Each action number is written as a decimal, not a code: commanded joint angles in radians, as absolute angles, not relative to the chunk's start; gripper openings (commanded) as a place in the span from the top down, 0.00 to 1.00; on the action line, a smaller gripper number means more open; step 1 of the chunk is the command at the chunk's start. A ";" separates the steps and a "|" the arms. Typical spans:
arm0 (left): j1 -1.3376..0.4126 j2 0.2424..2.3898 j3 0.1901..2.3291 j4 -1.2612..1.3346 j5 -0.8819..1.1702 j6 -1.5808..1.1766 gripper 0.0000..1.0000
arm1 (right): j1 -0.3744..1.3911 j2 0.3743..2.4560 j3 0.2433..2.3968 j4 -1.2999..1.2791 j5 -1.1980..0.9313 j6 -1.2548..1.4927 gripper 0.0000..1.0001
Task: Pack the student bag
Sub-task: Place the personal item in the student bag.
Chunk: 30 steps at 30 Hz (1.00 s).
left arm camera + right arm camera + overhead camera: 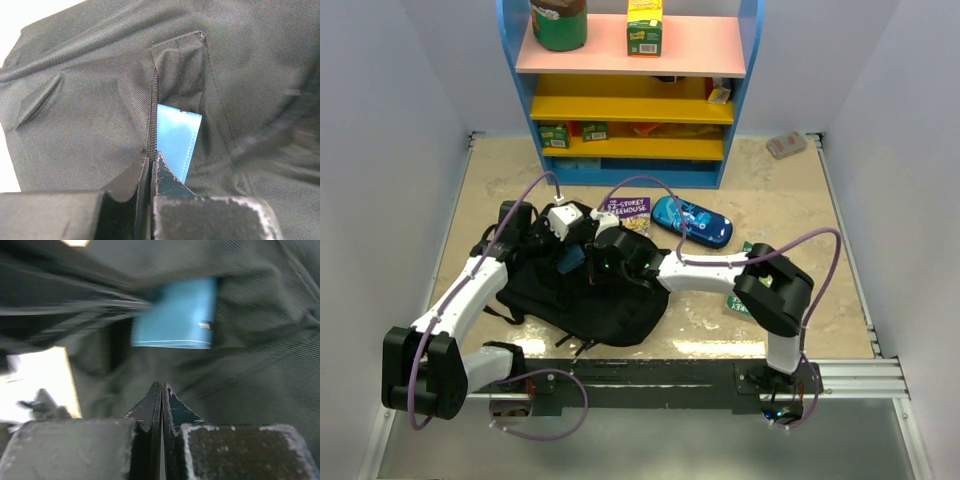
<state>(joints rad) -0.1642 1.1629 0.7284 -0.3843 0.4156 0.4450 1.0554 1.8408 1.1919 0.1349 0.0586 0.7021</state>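
The student bag [590, 300] is a black fabric backpack lying on the table left of centre. A flat blue item [572, 258] sticks out of its open zipper slot; it also shows in the left wrist view [175, 140] and, blurred, in the right wrist view [175, 320]. My left gripper [151, 159] is shut on the bag's zipper edge [153, 120], right beside the blue item. My right gripper [161, 387] is shut with nothing between its jaws and hovers over the bag fabric [260, 365], just below the blue item. In the top view both grippers meet over the bag's upper part.
A purple book [627, 212] and a blue patterned pencil case [692, 220] lie just behind the bag. A green book [738, 302] lies under the right arm. A blue shelf unit [630, 90] with boxes and a jar stands at the back. A small grey object [786, 145] lies at the back right.
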 commanded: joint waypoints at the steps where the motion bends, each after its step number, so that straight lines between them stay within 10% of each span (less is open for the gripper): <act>1: -0.164 1.140 0.775 -0.387 0.423 0.434 1.00 | 1.040 1.870 1.230 0.166 0.153 0.716 1.00; 23: -0.164 1.131 0.764 -0.521 0.586 0.577 0.98 | 1.023 2.060 1.397 0.392 0.273 0.822 1.00; 27: -0.147 1.137 0.784 -0.560 0.591 0.618 0.72 | 1.019 2.002 1.358 0.345 0.307 0.810 0.47; 30: -0.089 1.161 0.847 -0.630 0.641 0.676 0.67 | 1.016 1.886 1.225 0.348 0.304 0.818 0.35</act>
